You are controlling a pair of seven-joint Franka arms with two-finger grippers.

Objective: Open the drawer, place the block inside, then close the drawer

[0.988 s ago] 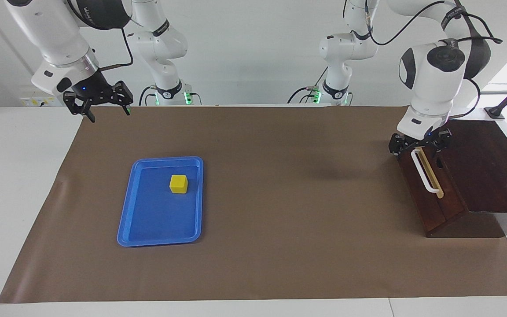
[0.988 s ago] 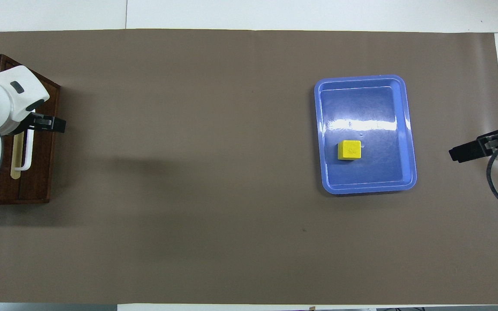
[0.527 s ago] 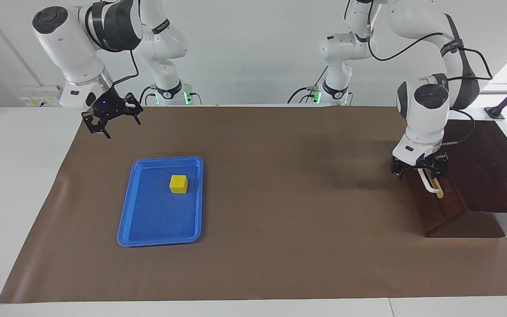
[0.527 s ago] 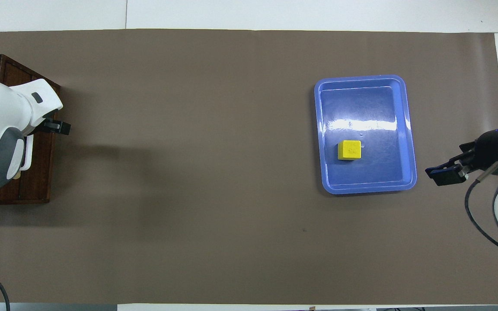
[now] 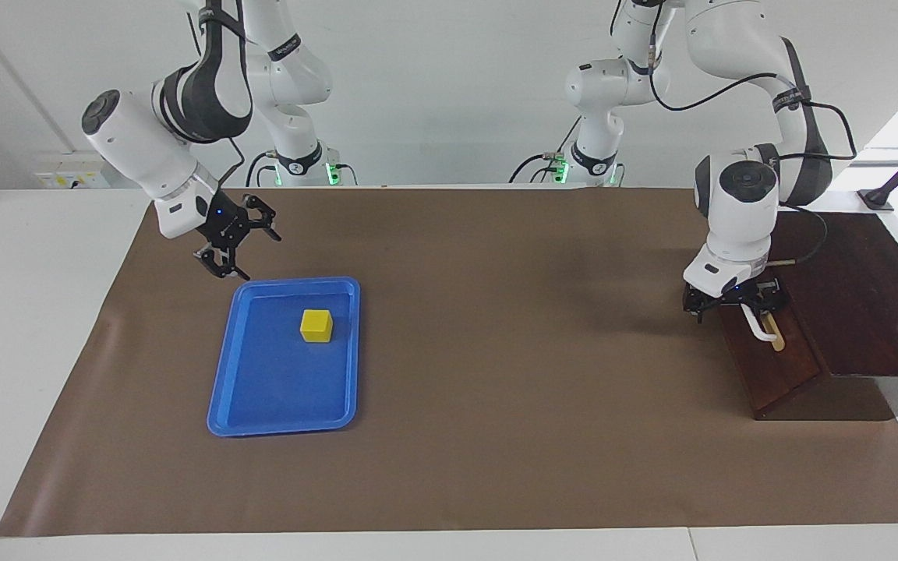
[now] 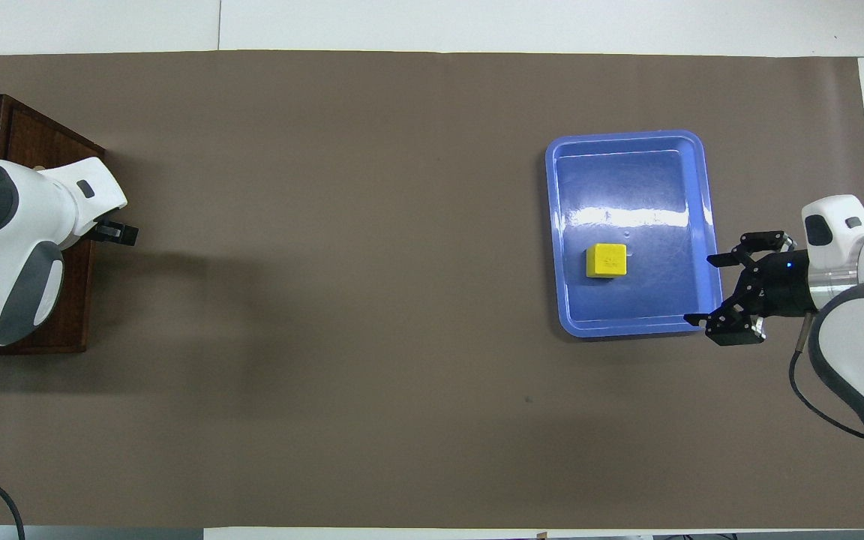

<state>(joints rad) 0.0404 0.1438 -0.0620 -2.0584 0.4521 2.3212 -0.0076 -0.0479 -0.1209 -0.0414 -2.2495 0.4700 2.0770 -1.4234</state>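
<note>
The block point(image 5: 316, 325), likely light, rigid and best pinched across flat sides, sat in the blue tray point(image 5: 227, 389) to one side of the spread right gripper point(image 5: 237, 243), while the left gripper point(image 5: 733, 300), also open, met the drawer point(image 5: 768, 362) handle point(image 5: 758, 327).

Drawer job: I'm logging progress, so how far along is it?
Nothing is finished. The drawer looks shut; the left gripper is at its white handle. The right gripper, open, is over the blue tray's corner; the yellow block lies there untouched. Opening, loading and closing remain.
</note>
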